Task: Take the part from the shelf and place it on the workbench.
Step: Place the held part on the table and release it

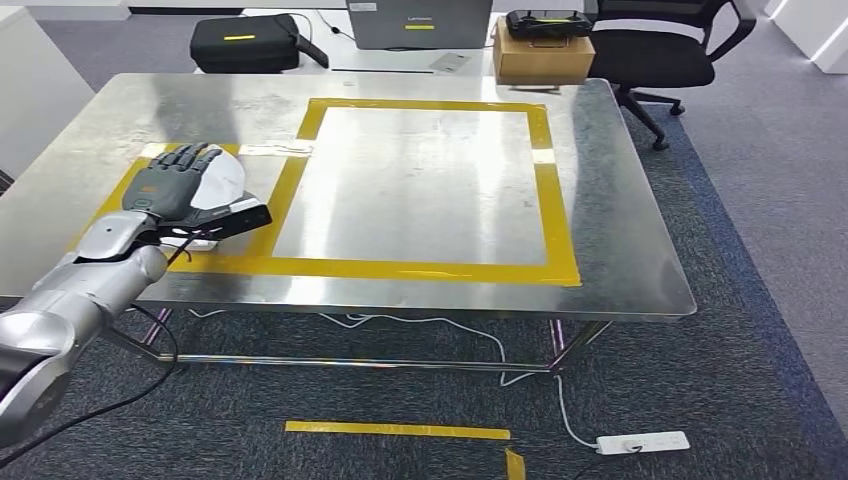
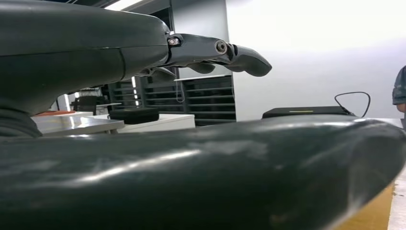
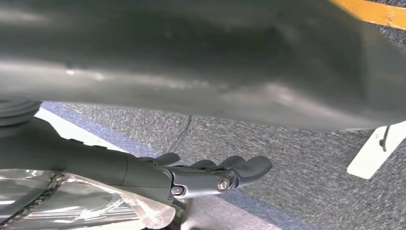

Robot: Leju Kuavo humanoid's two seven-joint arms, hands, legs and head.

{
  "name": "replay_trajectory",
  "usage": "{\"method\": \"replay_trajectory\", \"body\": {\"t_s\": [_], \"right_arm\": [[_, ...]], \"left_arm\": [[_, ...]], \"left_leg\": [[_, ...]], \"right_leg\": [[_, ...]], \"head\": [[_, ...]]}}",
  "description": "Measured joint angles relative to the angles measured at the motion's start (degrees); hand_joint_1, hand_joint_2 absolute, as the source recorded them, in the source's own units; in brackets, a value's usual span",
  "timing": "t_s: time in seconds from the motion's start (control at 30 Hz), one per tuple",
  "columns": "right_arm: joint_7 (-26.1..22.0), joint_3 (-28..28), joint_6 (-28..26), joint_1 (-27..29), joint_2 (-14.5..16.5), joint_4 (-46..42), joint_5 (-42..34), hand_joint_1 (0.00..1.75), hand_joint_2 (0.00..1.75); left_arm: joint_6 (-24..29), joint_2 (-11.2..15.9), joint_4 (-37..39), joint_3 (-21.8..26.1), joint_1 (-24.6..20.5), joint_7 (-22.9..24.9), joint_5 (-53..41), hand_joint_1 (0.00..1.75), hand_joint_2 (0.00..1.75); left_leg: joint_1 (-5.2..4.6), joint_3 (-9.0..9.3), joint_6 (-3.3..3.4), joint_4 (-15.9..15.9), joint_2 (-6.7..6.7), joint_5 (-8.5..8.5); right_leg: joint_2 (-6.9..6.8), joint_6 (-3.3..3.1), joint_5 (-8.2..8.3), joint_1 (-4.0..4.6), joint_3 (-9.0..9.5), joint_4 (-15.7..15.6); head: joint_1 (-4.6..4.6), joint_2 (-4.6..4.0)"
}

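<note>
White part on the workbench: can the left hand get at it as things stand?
Probably yes. The left hand lies right over the white part on the workbench, fingers stretched out, and nothing appears to stand between them.

Workbench (image 1: 620, 210) glossy brushed metal; part (image 1: 225, 185) perhaps plastic.

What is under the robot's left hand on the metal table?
Under the left hand lies a white part, resting on the table inside the small yellow-taped area. The hand covers most of it, so its shape stays unclear.

One steel workbench (image 1: 620, 250), one office chair (image 1: 655, 45), one cardboard box (image 1: 540, 58), one black case (image 1: 245, 42), one power strip (image 1: 642, 441).
</note>
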Motion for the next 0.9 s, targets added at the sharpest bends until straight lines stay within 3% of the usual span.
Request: {"method": "replay_trajectory", "body": {"t_s": [0.23, 0.63, 0.9], "right_arm": [[-0.1, -0.2, -0.1, 0.0, 0.0, 0.0, -0.3, 0.0, 0.0], [0.1, -2.3, -0.8, 0.6, 0.0, 0.0, -1.1, 0.0, 0.0], [0.0, -2.6, -0.8, 0.6, 0.0, 0.0, -1.1, 0.0, 0.0]], "left_arm": [[0.4, 1.4, -0.3, 0.7, 0.2, -0.8, 1.5, 0.0, 0.0], [3.7, 13.2, -0.3, 6.5, 2.6, 2.3, 2.9, 0.0, 0.0], [3.8, 16.0, -0.2, 8.5, 4.5, 3.4, 2.8, 0.0, 0.0]], "left_leg": [[0.01, 0.0, 0.0, 0.0, 0.03, 0.0], [0.08, 0.01, -0.04, 0.0, 0.16, -0.03], [0.08, 0.02, -0.04, 0.0, 0.1, -0.03]], "right_leg": [[0.04, -0.01, -0.01, 0.01, 0.0, 0.0], [0.11, -0.22, -0.15, 0.08, -0.11, 0.1], [0.07, -0.24, -0.16, 0.08, -0.03, 0.1]], "head": [[0.02, 0.0], [0.01, 0.0], [0.02, 0.0]]}}
